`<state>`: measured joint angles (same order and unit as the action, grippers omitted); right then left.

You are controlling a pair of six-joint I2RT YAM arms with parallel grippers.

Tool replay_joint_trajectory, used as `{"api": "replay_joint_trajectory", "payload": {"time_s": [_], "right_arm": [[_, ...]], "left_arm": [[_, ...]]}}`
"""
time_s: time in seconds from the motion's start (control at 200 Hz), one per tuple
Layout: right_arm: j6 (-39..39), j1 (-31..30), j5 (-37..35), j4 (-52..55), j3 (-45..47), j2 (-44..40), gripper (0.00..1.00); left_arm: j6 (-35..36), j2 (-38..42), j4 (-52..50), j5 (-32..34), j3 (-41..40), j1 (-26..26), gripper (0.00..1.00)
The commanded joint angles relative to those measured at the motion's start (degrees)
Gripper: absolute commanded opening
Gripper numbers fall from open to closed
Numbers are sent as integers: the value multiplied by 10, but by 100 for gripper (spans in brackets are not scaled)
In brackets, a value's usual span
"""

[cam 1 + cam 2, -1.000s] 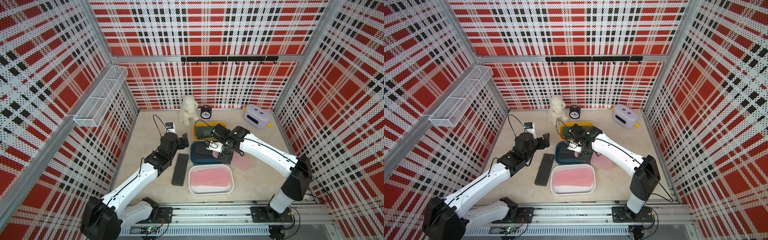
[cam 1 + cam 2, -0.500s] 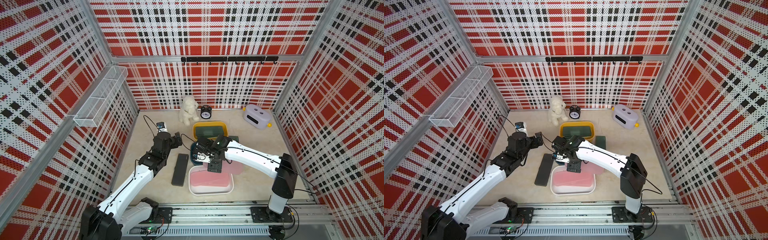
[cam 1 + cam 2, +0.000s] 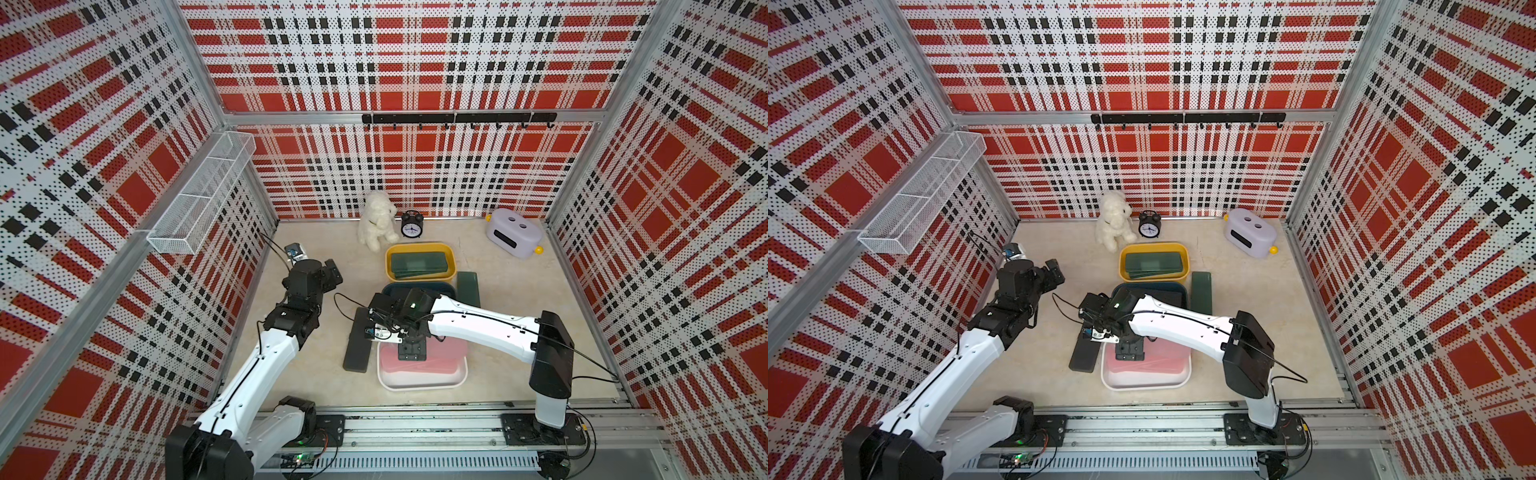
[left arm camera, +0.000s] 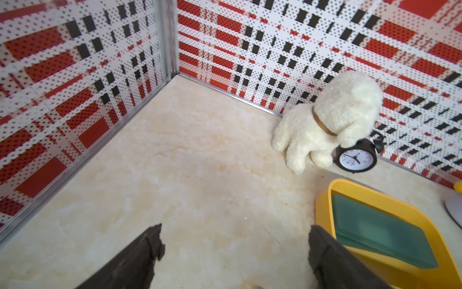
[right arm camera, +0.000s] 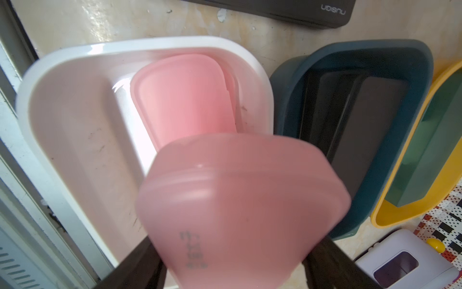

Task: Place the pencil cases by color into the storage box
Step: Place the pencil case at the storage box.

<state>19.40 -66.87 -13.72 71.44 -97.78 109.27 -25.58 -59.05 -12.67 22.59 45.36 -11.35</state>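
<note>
Right gripper [image 5: 236, 246] jaws pinch a pink case [image 5: 242, 200] by one end, a finger on each side. The rest of the case sticks out ahead of the wrist camera, slightly blurred. Left gripper [image 4: 235, 237] jaws are spread wide with nothing between them, bare table [image 4: 200, 162] below.

In both top views the right gripper points down over the white tub [image 3: 422, 386], at its far edge next to the teal tub [image 3: 415, 285]. The arm mostly hides the held case there. The left gripper sits well apart from the tubs, toward the left wall.

Contents:
- white tub: pink cases in the tub [image 5: 185, 95] lying flat. Looks like two stacked, can't confirm.
- teal tub: black cases [image 5: 370, 120], count unclear.
- yellow tub [image 3: 389, 262]: green cases [image 3: 419, 264] flat inside.

Loose on the table:
- black case [image 3: 355, 353] just beside the white tub on the left arm's side, far end hidden by the right wrist.
- green case [image 3: 468, 286] just beside the teal tub on the right arm's side.

Plush dog [image 4: 325, 125] and alarm clock [image 4: 355, 160] stand side by side at the back wall, beyond the yellow tub.
</note>
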Motion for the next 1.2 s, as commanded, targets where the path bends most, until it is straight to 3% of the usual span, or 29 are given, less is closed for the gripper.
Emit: {"api": "replay_joint_trajectory", "payload": {"time_s": [0.0, 0.772, 1.197], "right_arm": [[-8, -12, 9, 3, -10, 11, 59], [-29, -32, 58, -58, 52, 40, 59], [-40, -39, 58, -70, 60, 57, 69]], "left_arm": [[-15, 17, -1, 14, -6, 17, 95], [-12, 33, 10, 6, -17, 27, 95], [-7, 39, 10, 4, -19, 27, 96]]}}
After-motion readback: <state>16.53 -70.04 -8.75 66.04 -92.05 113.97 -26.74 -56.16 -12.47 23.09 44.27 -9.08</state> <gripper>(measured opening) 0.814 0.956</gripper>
